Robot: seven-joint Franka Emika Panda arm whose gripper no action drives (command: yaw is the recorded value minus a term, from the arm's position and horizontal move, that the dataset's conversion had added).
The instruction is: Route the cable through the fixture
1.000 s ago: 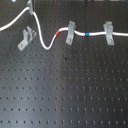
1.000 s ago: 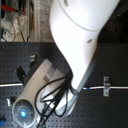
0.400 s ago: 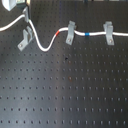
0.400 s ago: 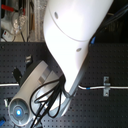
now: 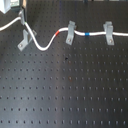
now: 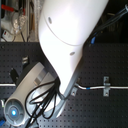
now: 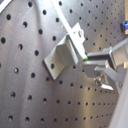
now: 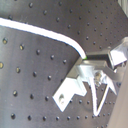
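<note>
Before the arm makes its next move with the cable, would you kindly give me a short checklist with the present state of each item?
1. Cable seated in the two square brackets, first exterior view: ok, it runs through both.
2. Cable inside the slot of the diagonal fixture: not ok; it passes over the top and beside the prongs.
3. Gripper holds the cable: cannot tell; the cable ends at the gripper in the second wrist view, but the contact is hidden.
4. Slack between fixture and first bracket: ok, a loose loop sags there.
5. Fixture upright on the board: ok.
</note>
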